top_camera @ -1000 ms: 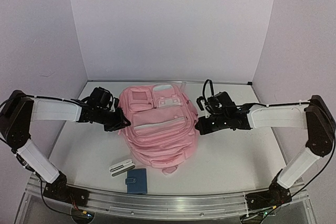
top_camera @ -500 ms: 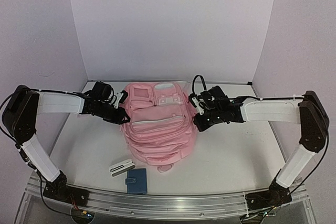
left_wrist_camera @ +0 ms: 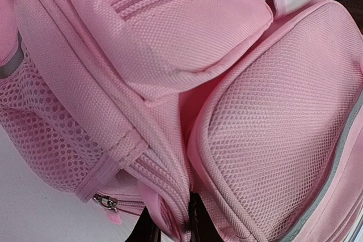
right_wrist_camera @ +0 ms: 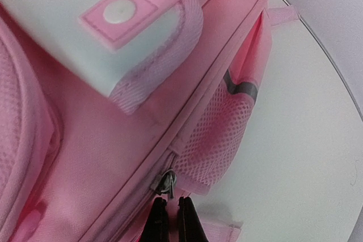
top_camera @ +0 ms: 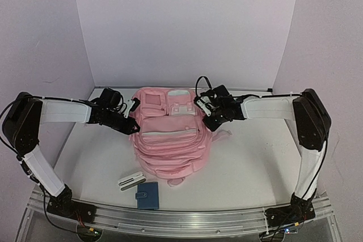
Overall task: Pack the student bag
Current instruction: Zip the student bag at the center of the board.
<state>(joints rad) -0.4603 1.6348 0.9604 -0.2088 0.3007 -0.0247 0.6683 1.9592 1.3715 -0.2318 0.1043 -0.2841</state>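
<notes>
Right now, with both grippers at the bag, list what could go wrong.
The right gripper has only its tips at the small zipper pull; it may slip off when pulled.
The left gripper pinches just a fold of the soft bag, so the fabric may stretch instead of bracing the zipper.
A dragged bag could push the blue wallet near the front edge.

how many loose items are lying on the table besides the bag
2. A white striped item sits off the student bag's near-left corner. A blue wallet-like case lies just beside it, toward the near edge. More could be hidden behind the bag.
</notes>
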